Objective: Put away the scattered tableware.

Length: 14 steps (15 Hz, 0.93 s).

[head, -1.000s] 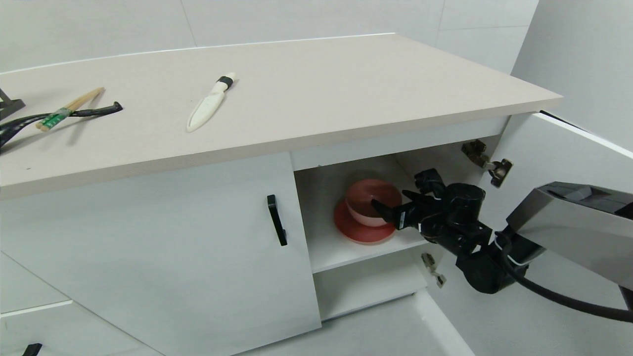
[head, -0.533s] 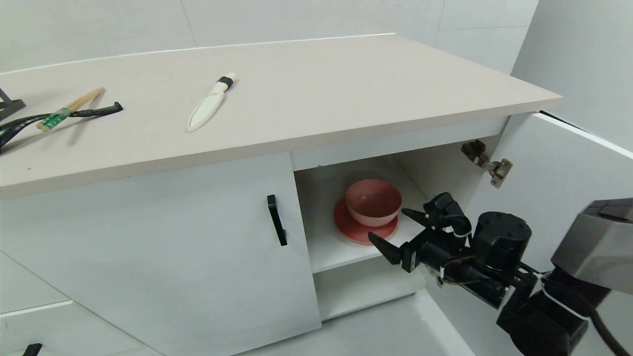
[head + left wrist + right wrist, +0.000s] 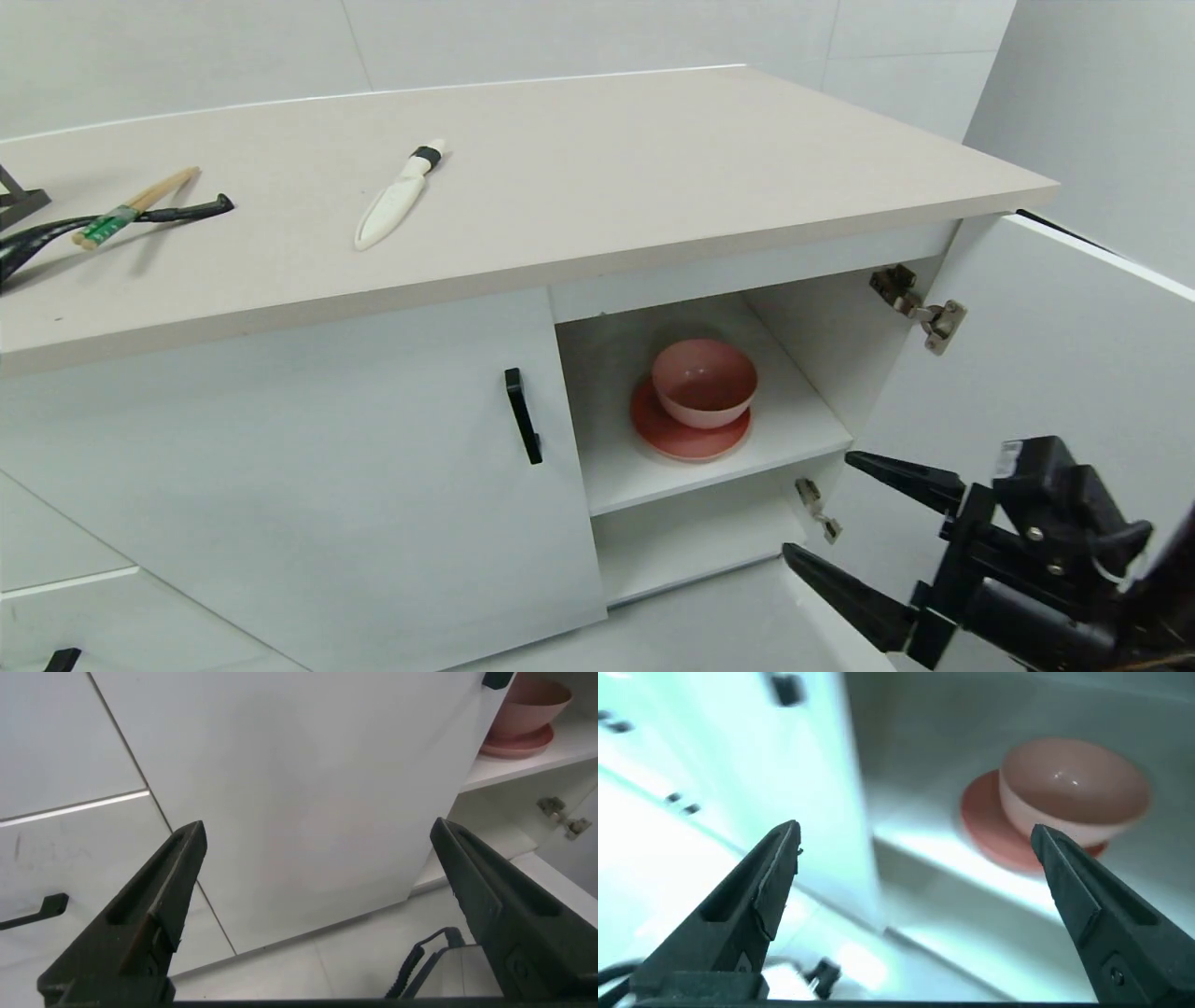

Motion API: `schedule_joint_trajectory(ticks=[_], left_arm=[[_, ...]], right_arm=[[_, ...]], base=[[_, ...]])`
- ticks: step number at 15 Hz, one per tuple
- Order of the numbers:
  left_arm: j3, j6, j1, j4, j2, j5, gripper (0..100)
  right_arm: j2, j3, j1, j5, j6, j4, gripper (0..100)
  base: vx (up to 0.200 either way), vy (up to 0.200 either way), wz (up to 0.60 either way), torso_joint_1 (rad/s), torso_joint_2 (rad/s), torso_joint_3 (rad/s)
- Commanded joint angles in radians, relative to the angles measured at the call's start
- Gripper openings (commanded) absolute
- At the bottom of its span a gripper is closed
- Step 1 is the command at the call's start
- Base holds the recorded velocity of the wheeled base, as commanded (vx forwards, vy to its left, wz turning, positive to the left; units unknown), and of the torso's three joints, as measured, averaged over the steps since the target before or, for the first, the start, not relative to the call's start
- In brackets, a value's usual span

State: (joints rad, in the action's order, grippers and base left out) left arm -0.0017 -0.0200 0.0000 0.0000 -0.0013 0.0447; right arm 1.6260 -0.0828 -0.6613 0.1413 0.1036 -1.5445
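While the right claw [image 3: 820, 504] hangs open, the bowl [image 3: 704, 381] sits well beyond.

Bowl [image 3: 704, 381] on plate [image 3: 689, 439], on the cabinet shelf [image 3: 803, 425], beyond and left of the right pincer [image 3: 819, 504], well apart. Knife [image 3: 397, 194] and chopsticks [image 3: 131, 205] on the worktop [image 3: 653, 159], above, farther left. Door [image 3: 1055, 355] just right.

The top of the bench [image 3: 653, 159] is smooth, matt and laminate-like; the cabinet door [image 3: 327, 467] is smooth with a faint sheen, its handle [image 3: 523, 415] matt black, and the hinge [image 3: 920, 313] is bare bright metal. The bowl [image 3: 704, 381] and plate [image 3: 686, 440] look like smooth plastic with a soft gloss. The chopsticks [image 3: 140, 199] are pale wood, the knife [image 3: 392, 198] has a smooth, plastic-looking cover, and the right tool [image 3: 820, 504] is matt black.
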Motion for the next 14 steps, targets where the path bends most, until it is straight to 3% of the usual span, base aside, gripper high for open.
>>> schedule_joint_trajectory(ticks=[1,5,8,14], left_arm=[[0.000,0.000,0.000,0.000,0.001,0.000,100],[0.000,0.000,0.000,0.000,0.001,0.000,100],[0.000,-0.001,0.000,0.000,0.001,0.000,100],[0.000,0.000,0.000,0.000,0.001,0.000,100]], right_arm=[[-0.311,0.083,0.132,0.001,0.013,0.139,100],[-0.600,0.083,0.299,0.000,0.011,0.377,100],[-0.977,0.083,0.414,0.001,-0.005,0.820,100],[-1.512,0.083,0.535,0.003,-0.041,1.339,100]], base=[[0.000,0.000,0.00,0.000,0.00,0.000],[0.000,0.000,0.00,0.000,0.00,0.000],[0.000,0.000,0.00,0.000,0.00,0.000],[0.000,0.000,0.00,0.000,0.00,0.000]])
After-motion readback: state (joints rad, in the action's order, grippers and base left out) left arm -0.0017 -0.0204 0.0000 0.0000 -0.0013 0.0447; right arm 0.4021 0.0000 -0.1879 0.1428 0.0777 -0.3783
